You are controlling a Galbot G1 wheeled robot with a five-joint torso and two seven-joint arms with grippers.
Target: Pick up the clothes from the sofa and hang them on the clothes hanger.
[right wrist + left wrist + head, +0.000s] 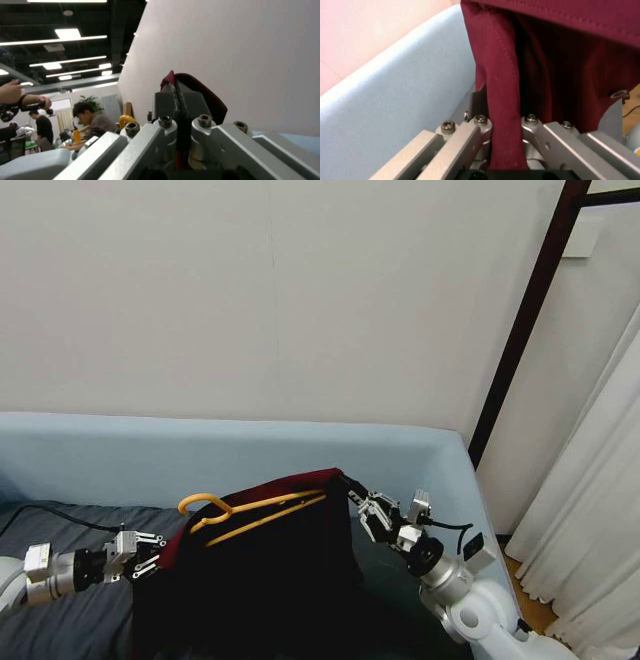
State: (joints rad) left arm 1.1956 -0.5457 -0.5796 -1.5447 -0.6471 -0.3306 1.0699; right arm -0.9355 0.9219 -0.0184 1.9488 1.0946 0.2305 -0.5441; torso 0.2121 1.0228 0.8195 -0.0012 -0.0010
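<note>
my l gripper [158, 557] and r gripper [355, 499] each pinch the dark red clothes [270, 580], yellow hanger [270, 501] on top, above the blue sofa [200, 455].

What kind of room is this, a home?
Probably a mock living-room corner inside a lab: a pale blue sofa, a white curtain, but strip lights on a dark open ceiling beyond. The left gripper and right gripper hold a maroon garment.

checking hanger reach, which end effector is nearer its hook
Left. The left end effector holds the garment just below the hook; the right end effector holds its far corner.
</note>
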